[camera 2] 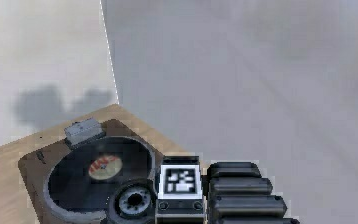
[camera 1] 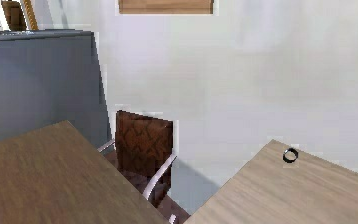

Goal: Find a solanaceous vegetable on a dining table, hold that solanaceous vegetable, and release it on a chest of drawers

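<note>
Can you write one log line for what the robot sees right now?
ahead: brown chair | small dark ring on wooden table | side: record player, hand | hand holds: cannot tell

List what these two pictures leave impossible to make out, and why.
- Forward view: small dark ring on the tabletop at right, too small to identify.
- Forward view: wooden frame, cut off by the top edge.
- Arm side view: gripper with the record player behind it; whether it holds anything is unclear.
</note>
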